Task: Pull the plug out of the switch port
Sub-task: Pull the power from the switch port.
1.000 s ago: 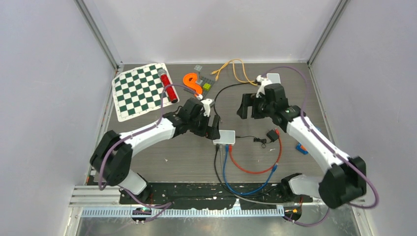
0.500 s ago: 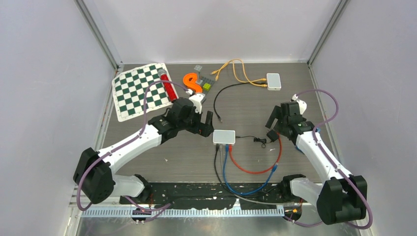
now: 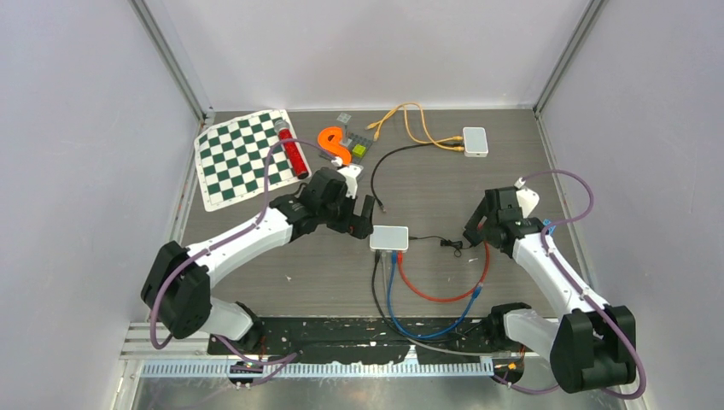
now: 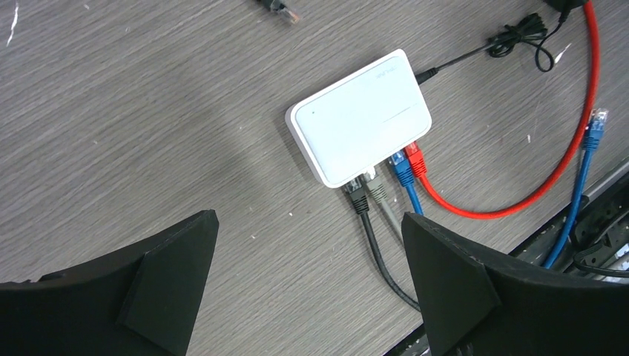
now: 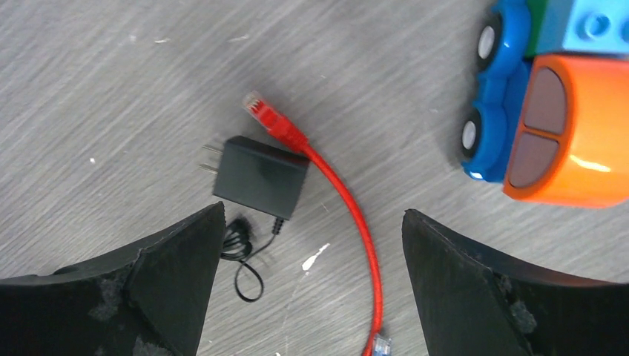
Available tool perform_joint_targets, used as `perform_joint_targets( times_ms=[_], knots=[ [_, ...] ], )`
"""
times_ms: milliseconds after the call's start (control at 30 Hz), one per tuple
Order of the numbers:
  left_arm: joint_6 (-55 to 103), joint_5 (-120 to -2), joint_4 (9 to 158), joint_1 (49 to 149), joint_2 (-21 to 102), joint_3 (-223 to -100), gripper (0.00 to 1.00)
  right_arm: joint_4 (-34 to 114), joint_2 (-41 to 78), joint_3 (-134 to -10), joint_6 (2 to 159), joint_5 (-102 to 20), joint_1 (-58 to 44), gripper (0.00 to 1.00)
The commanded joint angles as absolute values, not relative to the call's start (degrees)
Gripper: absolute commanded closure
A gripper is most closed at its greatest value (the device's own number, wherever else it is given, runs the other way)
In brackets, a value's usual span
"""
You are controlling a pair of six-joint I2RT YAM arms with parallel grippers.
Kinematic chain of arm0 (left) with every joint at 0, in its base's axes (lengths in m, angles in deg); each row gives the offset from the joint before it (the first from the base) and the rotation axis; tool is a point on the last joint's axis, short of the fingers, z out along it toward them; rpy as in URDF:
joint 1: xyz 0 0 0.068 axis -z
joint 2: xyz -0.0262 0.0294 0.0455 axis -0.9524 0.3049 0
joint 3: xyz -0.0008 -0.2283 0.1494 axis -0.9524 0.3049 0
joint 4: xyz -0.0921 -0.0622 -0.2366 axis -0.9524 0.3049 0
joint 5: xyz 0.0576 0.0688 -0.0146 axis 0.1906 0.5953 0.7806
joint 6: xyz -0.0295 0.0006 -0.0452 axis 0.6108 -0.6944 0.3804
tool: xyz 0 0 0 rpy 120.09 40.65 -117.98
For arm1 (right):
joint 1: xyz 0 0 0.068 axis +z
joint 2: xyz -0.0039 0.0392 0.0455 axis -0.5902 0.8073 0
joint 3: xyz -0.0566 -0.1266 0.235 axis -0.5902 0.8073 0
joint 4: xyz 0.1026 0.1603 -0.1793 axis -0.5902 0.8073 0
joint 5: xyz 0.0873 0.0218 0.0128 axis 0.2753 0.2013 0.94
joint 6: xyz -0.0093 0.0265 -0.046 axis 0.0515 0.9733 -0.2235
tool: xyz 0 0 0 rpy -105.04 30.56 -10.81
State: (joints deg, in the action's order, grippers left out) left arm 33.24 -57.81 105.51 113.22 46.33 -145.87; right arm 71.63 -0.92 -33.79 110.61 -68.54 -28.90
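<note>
Your left gripper [image 4: 308, 219] has its jaws spread wide with nothing between them (only bare table [image 4: 133, 111] shows in the gap). Just ahead of its fingertips lies the white switch [image 4: 361, 117], flat on the wood-grain top. From above, the gripper sits just beside the switch and is not touching it.

Four plugs sit side by side along the switch's near edge, each seated in its port:
- the black plug [image 4: 358, 199]
- the grey plug [image 4: 376, 190]
- the blue plug [image 4: 401, 169]
- the red plug [image 4: 415, 157]

A thin power lead [image 4: 475, 53] enters another side of the switch. The red cable [image 4: 519, 200] sweeps away in a wide curve toward the right arm's side. The free end of the blue cable [image 4: 595, 122] lies just outside that curve.

Your right gripper [image 5: 313, 215] is also fully parted and empty, and from above it is well apart from the switch. Beyond its fingertips, a black power adapter [image 5: 261, 176] lies on the table. The loose red connector [image 5: 271, 119] lies just beside the adapter's corner. A blue and orange toy car [image 5: 549, 111] sits off to one side.

Farther out, at the far left of the table, lies a chessboard mat [image 3: 239, 158] with a red cylinder [image 3: 292, 149] at its edge. An orange S-shaped piece [image 3: 335, 143] is near it. A second white box [image 3: 475, 141] with a yellow cable [image 3: 410, 120] sits at the far right.
</note>
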Motion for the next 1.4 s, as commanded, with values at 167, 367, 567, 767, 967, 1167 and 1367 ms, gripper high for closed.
perform_joint_targets(
  times_ms=[167,367,567,767,967,1167,1367],
  knots=[
    [32.72,-61.76,105.40,113.14,48.80,-150.63,0.00,72.07,-2.43,-32.10,114.00,-73.98,-31.04,0.05],
    [32.82,-61.69,105.31,113.12,49.50,-150.58,0.00,70.12,-0.01,-32.12,110.54,-73.32,-33.17,0.05],
    [28.78,-59.91,106.51,113.13,54.22,-153.80,0.00,66.90,0.03,-31.79,104.91,-67.62,-33.41,0.04],
    [12.25,-70.21,114.36,113.18,65.68,-167.68,0.00,63.23,-5.68,-30.45,97.89,-53.42,-33.36,0.00],
    [3.55,-69.02,118.39,114.86,70.58,-170.67,0.01,61.50,-6.35,-29.82,96.26,-42.51,-33.36,0.01],
    [2.55,-63.59,120.07,118.39,71.65,-171.84,0.00,58.93,-3.70,-29.53,97.34,-36.15,-33.43,0.04],
    [7.24,-55.92,108.43,119.71,56.37,-164.48,0.00,57.59,-3.65,-30.78,97.28,-32.38,-33.37,0.05]
  ],
)
